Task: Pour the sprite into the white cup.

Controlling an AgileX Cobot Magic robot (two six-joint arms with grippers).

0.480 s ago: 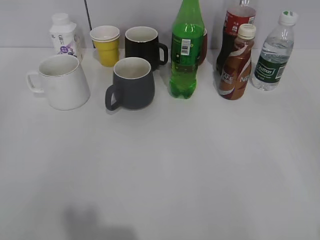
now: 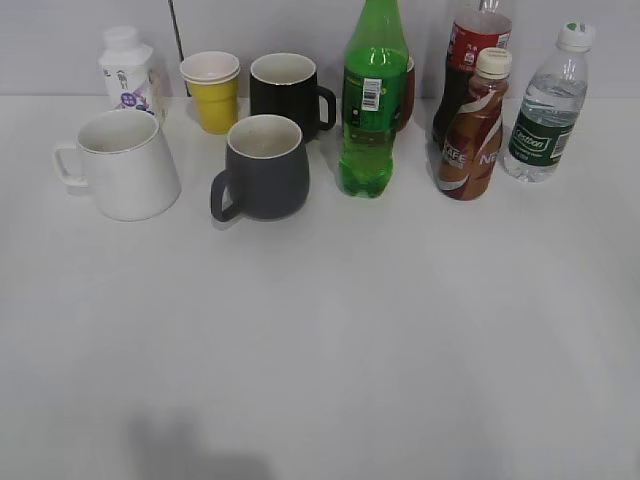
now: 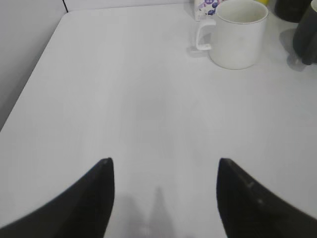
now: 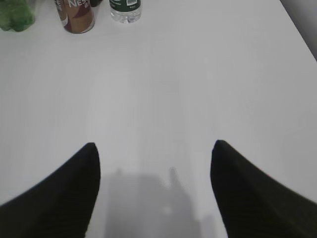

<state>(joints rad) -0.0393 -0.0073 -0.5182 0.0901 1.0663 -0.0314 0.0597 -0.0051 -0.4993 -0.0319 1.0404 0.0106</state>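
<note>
The sprite (image 2: 372, 100), a tall bright-green bottle with a white barcode patch, stands upright at the back middle of the table; its base shows in the right wrist view (image 4: 15, 15). The white cup (image 2: 125, 165), a large mug with its handle to the left, stands at the back left and shows in the left wrist view (image 3: 237, 32). Neither arm shows in the exterior view. My left gripper (image 3: 163, 168) is open and empty over bare table, well short of the cup. My right gripper (image 4: 154, 151) is open and empty over bare table, well short of the bottles.
A dark grey mug (image 2: 262, 168), a black mug (image 2: 288, 92), a yellow paper cup (image 2: 213, 90) and a small white bottle (image 2: 128, 70) stand near the white cup. A brown coffee bottle (image 2: 473, 130), a red-labelled cola bottle (image 2: 470, 50) and a clear water bottle (image 2: 545, 110) stand right of the sprite.
</note>
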